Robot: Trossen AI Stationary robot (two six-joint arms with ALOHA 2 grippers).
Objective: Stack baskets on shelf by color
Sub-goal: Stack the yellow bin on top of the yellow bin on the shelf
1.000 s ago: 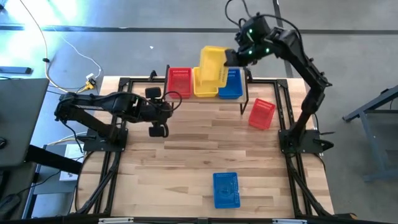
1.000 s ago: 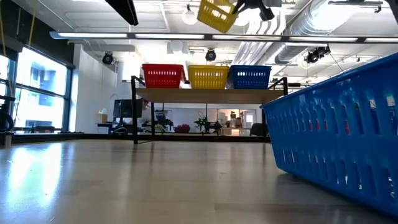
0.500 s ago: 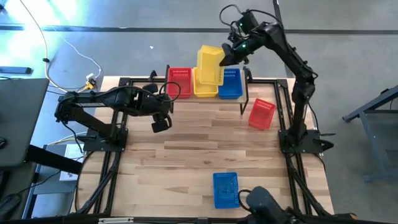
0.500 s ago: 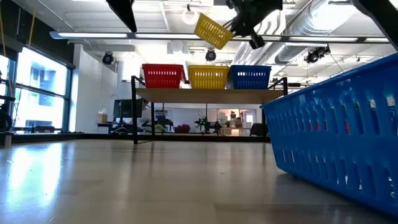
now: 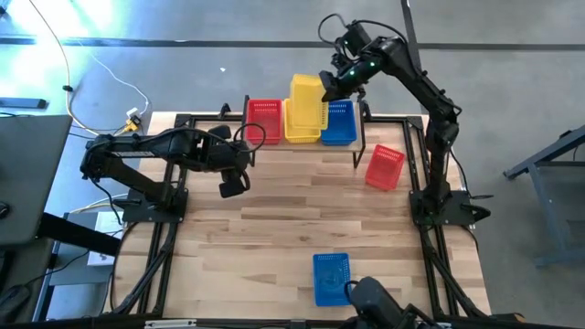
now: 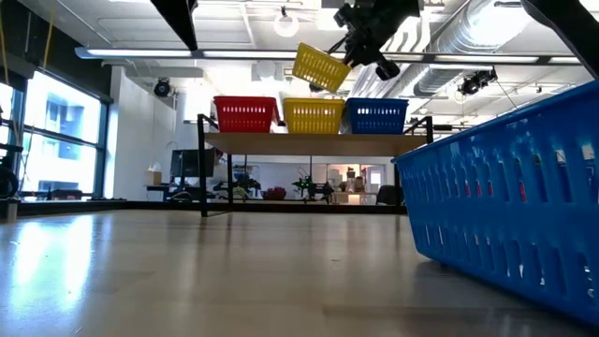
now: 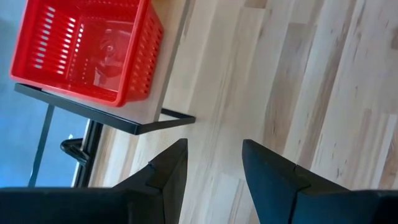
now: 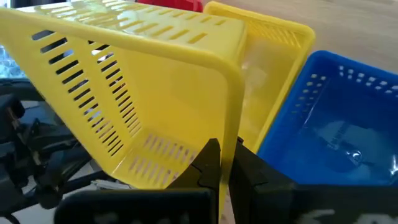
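My right gripper [image 5: 331, 84] is shut on a yellow mesh basket [image 5: 308, 99], held tilted in the air above the light-wood shelf [image 6: 314, 142]. On the shelf stand a red basket [image 5: 264, 119], a yellow basket [image 5: 300, 128] and a blue basket [image 5: 339, 125]. Another red basket [image 5: 385, 167] sits tilted on the table right of the shelf. Another blue basket [image 5: 332, 277] lies near the near edge. My left gripper [image 5: 233, 185] hangs open over the table, short of the shelf's left end. My right gripper pinches the rim of the held basket's wall [image 8: 234, 127] on the side toward the table's right, one finger inside and one outside. The fingers [image 8: 209, 163] come slanting down from the right. The basket [image 6: 320, 65] is lifted clear and tilted above the shelf's yellow basket.
The shelf's black legs [image 5: 357, 157] stand on the table's far part. Bare wood [image 5: 274, 228] lies between the shelf and the near blue basket, which fills the low view's right [image 6: 505, 215]. A dark rounded shape [image 5: 375, 300] shows at the near edge.
My right gripper has moved toward the table's left and down, carrying the yellow basket lower toward the yellow basket on the shelf and turning it straighter. A dark shape has come into view at the table's near edge.
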